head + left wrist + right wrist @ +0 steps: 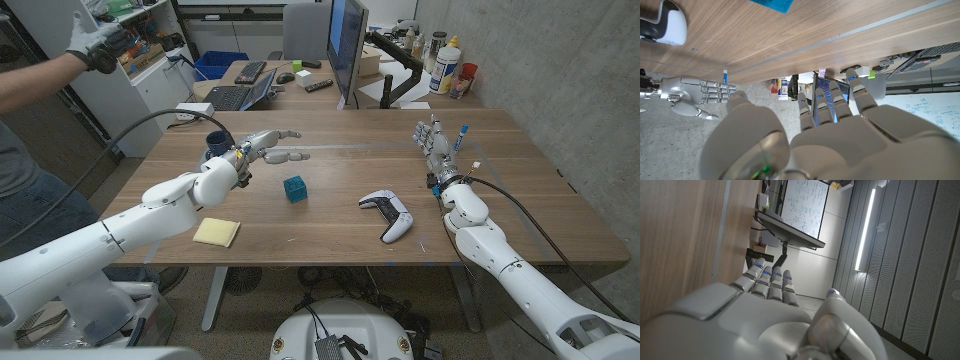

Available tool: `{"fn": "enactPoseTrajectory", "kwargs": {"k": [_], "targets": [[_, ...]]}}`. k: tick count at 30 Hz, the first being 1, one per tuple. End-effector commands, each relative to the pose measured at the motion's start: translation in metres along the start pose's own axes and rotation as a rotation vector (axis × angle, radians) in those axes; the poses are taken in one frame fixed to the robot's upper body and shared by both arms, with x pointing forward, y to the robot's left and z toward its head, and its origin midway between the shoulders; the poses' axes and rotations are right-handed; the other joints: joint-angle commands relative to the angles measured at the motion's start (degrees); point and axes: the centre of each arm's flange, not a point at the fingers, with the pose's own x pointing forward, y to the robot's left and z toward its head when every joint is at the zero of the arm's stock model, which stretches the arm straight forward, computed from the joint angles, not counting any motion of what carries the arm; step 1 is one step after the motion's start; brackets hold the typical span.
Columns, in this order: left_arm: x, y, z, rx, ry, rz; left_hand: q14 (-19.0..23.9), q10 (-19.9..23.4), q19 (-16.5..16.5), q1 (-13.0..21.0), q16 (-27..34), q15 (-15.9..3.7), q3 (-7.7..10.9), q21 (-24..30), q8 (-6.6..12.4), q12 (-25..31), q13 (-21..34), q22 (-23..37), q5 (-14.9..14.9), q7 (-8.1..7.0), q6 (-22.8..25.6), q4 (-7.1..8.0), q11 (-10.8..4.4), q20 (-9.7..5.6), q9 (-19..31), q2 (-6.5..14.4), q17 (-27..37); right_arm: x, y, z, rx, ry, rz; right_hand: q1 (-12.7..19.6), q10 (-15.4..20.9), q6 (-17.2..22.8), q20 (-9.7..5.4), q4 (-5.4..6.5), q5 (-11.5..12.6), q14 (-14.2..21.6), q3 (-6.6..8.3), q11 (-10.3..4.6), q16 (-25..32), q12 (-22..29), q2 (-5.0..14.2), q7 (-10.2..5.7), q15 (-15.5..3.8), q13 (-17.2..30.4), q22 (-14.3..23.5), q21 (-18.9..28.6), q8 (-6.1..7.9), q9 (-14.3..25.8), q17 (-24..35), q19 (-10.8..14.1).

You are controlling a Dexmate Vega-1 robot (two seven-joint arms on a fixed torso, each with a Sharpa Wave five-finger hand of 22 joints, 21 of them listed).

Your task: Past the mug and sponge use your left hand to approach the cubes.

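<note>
A single teal cube (294, 188) stands near the middle of the wooden table (340, 240); it also shows as the cube (772, 4) in the left wrist view. My left hand (266, 146) hovers above the table behind and left of the cube, fingers stretched out and apart, holding nothing; the same left hand (815, 130) appears in its wrist view. A dark blue mug (217, 142) stands just behind my left wrist. A yellow sponge (217, 232) lies near the front left. My right hand (437, 146) stands upright at the table's right, fingers spread and empty.
A white game controller (388, 213) lies right of the cube. A small marker (462, 134) stands beside my right hand. Behind the table, a desk holds a laptop (240, 95) and a monitor (346, 45). A person's gloved hand (100, 40) reaches in at the upper left.
</note>
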Motion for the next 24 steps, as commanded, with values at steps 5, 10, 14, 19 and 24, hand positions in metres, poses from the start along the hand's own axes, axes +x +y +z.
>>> {"fn": "enactPoseTrajectory", "kwargs": {"k": [5, 10, 14, 19, 24], "targets": [[-0.003, -0.011, 0.01, 0.036, -0.034, -0.038, 0.0, 0.2, 0.4, 0.8, 0.0, -0.26, -0.53, -0.2, 0.09, 0.2, 0.1, 0.2, 0.0, 0.01, 0.8, -0.03, -0.04, -0.04, 0.1, 0.2, 0.1, -0.005, 0.009, 0.006, -0.016, -0.015, 0.007, 0.4, 0.4, 0.4, -0.51, 0.04, 0.4, 0.1, -0.57, 0.43, -0.1, -0.3, 0.15, -0.03, 0.16, 0.3, 0.3, -0.2, 0.02, 0.3, 0.2, -0.4], [-0.006, -0.011, 0.012, 0.043, -0.044, -0.039, 0.1, 0.2, 0.4, 0.8, 0.0, -0.27, -0.57, -0.2, 0.11, 0.2, 0.1, 0.2, 0.0, -0.03, 1.0, -0.05, -0.09, -0.04, 0.1, 0.2, 0.1, -0.008, 0.013, 0.007, -0.021, -0.02, 0.006, 0.4, 0.5, 0.4, -0.53, 0.05, 0.4, 0.1, -0.64, 0.28, -0.1, -0.3, 0.17, -0.02, 0.2, 0.3, 0.3, -0.4, 0.03, 0.3, 0.2, -0.6], [-0.008, -0.011, 0.014, 0.059, -0.056, -0.047, 0.1, 0.2, 0.3, 0.9, 0.0, -0.26, -0.61, -0.3, 0.1, 0.2, 0.1, 0.2, 0.0, -0.04, 1.1, -0.06, -0.11, -0.04, 0.1, 0.2, 0.1, -0.012, 0.016, 0.008, -0.028, -0.024, 0.001, 0.4, 0.5, 0.4, -0.52, 0.05, 0.4, 0.0, -0.68, 0.37, -0.2, -0.3, 0.18, -0.04, 0.17, 0.3, 0.3, -0.5, 0.02, 0.3, 0.2, -0.8], [-0.011, -0.013, 0.013, 0.074, -0.069, -0.055, 0.1, 0.3, 0.3, 1.0, 0.0, -0.27, -0.65, -0.3, 0.15, 0.2, 0.1, 0.2, 0.0, 0.07, 1.4, -0.07, -0.16, -0.03, 0.1, 0.2, 0.1, -0.018, 0.02, 0.011, -0.033, -0.036, -0.011, 0.4, 0.3, 0.5, -0.79, 0.05, 0.4, -0.7, -0.78, 0.54, -0.4, -0.4, 0.21, 0.0, 0.22, 0.3, 0.3, -0.7, 0.01, 0.3, 0.2, -1.2], [-0.013, -0.016, 0.01, 0.088, -0.071, -0.069, 0.1, 0.3, 0.3, 1.0, -0.1, -0.29, -0.7, -0.4, 0.12, 0.2, 0.1, 0.2, 0.0, 0.16, 1.5, -0.09, -0.23, -0.04, 0.1, 0.3, 0.1, -0.023, 0.023, 0.012, -0.034, -0.046, -0.022, 0.3, 0.3, 0.5, -0.78, 0.05, 0.4, -0.7, -0.83, 0.55, -0.4, -0.4, 0.23, 0.03, 0.13, 0.3, 0.3, -0.8, 0.01, 0.3, 0.2, -1.2]]}}
